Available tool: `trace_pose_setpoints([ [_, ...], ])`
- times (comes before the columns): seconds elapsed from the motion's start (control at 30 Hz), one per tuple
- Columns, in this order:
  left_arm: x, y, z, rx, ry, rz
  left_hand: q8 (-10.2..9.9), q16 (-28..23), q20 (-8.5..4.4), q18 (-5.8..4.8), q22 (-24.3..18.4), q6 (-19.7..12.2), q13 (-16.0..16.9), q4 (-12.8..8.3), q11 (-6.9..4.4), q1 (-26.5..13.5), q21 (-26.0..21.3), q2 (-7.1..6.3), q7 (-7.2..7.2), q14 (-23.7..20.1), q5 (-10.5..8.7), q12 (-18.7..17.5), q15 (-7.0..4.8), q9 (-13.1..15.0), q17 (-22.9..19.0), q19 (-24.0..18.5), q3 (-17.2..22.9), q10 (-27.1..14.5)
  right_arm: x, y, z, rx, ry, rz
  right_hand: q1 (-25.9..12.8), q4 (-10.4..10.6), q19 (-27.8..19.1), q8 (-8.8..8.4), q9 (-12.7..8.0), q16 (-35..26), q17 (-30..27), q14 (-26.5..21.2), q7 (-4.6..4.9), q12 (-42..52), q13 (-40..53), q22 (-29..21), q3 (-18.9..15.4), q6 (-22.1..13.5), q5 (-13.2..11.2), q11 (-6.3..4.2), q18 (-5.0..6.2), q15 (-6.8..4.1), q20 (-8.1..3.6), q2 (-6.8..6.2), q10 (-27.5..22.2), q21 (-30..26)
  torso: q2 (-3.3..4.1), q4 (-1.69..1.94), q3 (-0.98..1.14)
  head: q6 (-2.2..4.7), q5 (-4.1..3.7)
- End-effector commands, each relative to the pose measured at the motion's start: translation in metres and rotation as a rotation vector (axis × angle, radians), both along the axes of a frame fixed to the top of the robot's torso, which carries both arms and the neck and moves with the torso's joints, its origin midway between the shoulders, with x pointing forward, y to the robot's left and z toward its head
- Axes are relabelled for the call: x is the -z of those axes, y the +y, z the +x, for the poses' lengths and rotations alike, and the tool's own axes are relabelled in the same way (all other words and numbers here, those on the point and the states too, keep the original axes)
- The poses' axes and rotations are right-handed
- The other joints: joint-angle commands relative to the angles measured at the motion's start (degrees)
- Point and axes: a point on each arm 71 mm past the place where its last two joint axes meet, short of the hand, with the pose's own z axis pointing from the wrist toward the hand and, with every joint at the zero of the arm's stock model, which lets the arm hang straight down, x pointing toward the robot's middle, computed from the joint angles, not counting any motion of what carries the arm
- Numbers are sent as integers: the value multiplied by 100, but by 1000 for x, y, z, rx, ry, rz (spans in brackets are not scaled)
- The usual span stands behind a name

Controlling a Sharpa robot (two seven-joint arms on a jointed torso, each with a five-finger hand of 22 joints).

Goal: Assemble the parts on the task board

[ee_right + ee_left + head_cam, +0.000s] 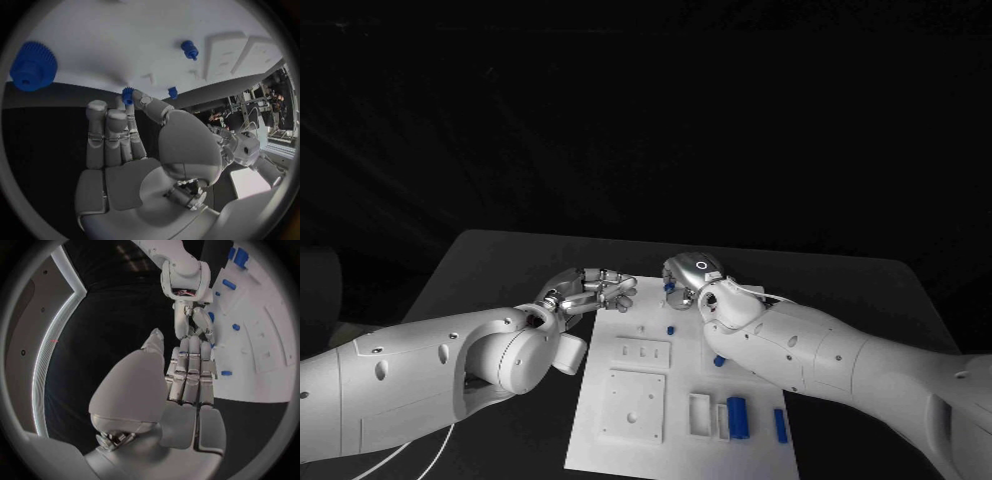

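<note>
While most blue parts lie loose on the task board [632, 440], assembly looks barely begun. At the board's far edge, the right robot hand [134, 135] pinches a small blue gear [127, 95] between thumb and fingertip. Beside it, the left robot hand [593, 290] hovers, fingers partly curled, holding nothing.

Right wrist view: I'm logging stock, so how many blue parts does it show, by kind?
Gears: 2, a large blue toothed gear and a small blue toothed gear
Pegs: 2, a short blue peg with a collar and a small blue stub peg
Total: 4
</note>
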Motion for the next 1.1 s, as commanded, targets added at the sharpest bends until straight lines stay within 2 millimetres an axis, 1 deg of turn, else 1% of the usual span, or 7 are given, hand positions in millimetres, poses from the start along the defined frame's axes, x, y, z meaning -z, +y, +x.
trace_pose_setpoints([
  [0.03,-1,-3,0,18,-5,-12,-24,-38,-9,72,-8,47,7,-7,-2,60,-28,11,1,9,19,-36,11,8,6,-22,-4,14,0,2,0,-5,-1,-2,13,-10,21,19,3,25,-6,-123,18,30,8,122,34,40,15,-38,367,-93,-45,-44,295,14,-1,6,1,-9,9],
  [0.47,-1,-1,0,15,-3,-10,-28,-41,-9,72,-9,48,8,-8,-2,62,-28,11,-1,10,18,-42,11,12,8,-23,-7,15,-1,2,2,-1,10,7,-7,0,-11,-15,5,11,-36,-138,31,-7,23,112,71,16,25,-23,367,-78,-38,-69,263,23,4,-5,-3,13,28],
  [0.53,-1,0,0,13,-3,-9,-29,-41,-9,72,-9,48,8,-8,-2,62,-28,11,0,10,18,-43,11,12,9,-23,-8,15,-2,1,2,-1,14,7,-58,21,-28,-35,3,-1,-55,-145,42,-28,30,108,57,1,30,-11,367,-66,-25,-121,243,23,3,-5,-5,18,31],
  [0.7,-1,0,1,12,-3,-8,-31,-43,-9,71,-10,48,8,-8,-1,63,-28,8,1,9,18,-46,12,14,10,-24,-10,14,-2,0,3,2,22,8,-182,111,-41,-91,-4,-19,-95,-148,65,-89,40,98,-26,-53,27,15,367,-42,-7,-308,177,23,5,9,-11,11,38],
  [0.87,-1,-1,1,15,-4,-9,-35,-46,-10,72,-10,48,9,-11,-1,73,-28,12,0,8,19,-51,12,16,11,-25,-9,14,-1,2,3,3,28,12,-180,181,-43,-145,-14,-15,-120,-140,90,-152,46,91,-41,-111,28,41,367,-17,-11,-389,109,23,8,-5,-10,29,74],
  [1.1,-1,-1,1,13,-3,-7,-37,-48,-9,72,-10,48,9,-8,0,72,-28,10,0,8,17,-54,12,18,12,-26,-11,14,-1,1,3,6,33,17,-161,242,-46,-205,-27,-5,-144,-140,123,-220,51,86,-54,-180,27,71,367,12,-11,-465,34,20,10,-8,-7,27,80],
])
